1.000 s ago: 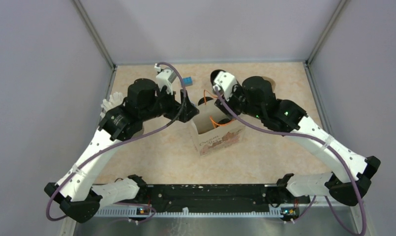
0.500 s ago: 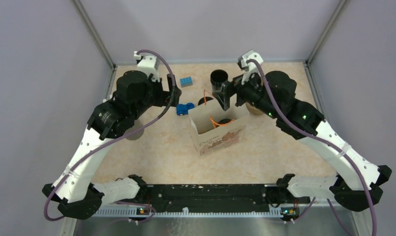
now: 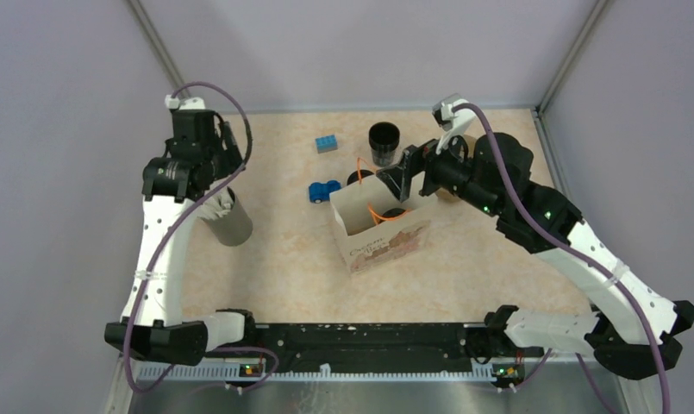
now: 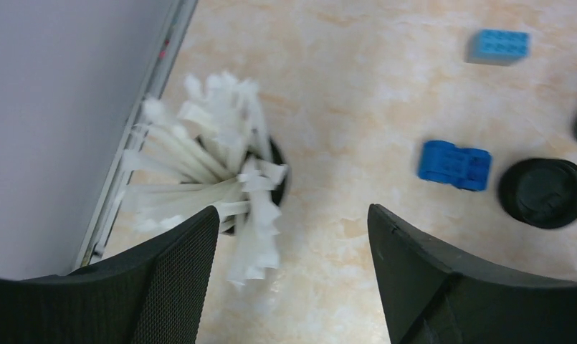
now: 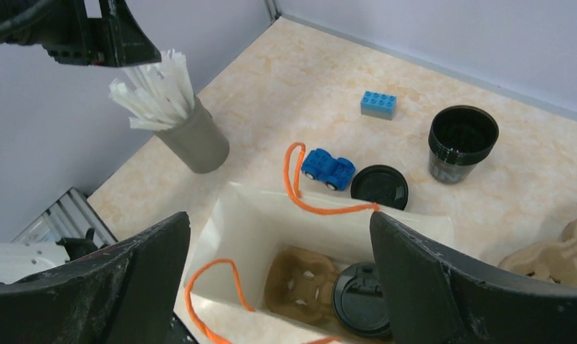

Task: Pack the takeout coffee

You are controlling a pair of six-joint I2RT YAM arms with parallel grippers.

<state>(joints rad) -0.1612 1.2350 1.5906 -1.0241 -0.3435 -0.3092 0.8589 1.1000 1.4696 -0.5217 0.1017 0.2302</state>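
The open black ridged cup (image 3: 384, 142) stands behind the white paper bag (image 3: 382, 226); it also shows in the right wrist view (image 5: 462, 142). Its flat black lid (image 3: 356, 178) lies on the table beside the bag's far wall, seen also in the wrist views (image 5: 379, 186) (image 4: 543, 192). Inside the bag a brown pulp carrier (image 5: 303, 283) holds a lidded black cup (image 5: 362, 297). My right gripper (image 3: 403, 177) (image 5: 279, 222) hangs open and empty above the bag's far right edge. My left gripper (image 3: 215, 177) (image 4: 292, 222) is open and empty at the far left.
A grey cup of white utensils (image 3: 227, 216) (image 4: 213, 165) stands under the left gripper by the left wall. A blue toy car (image 3: 323, 190) and a blue brick (image 3: 327, 143) lie left of the black cup. A second pulp carrier (image 5: 558, 251) sits right of the bag.
The left arm has swung away from the bag to the far left, over the utensil cup. The right gripper has risen higher above the bag's mouth.
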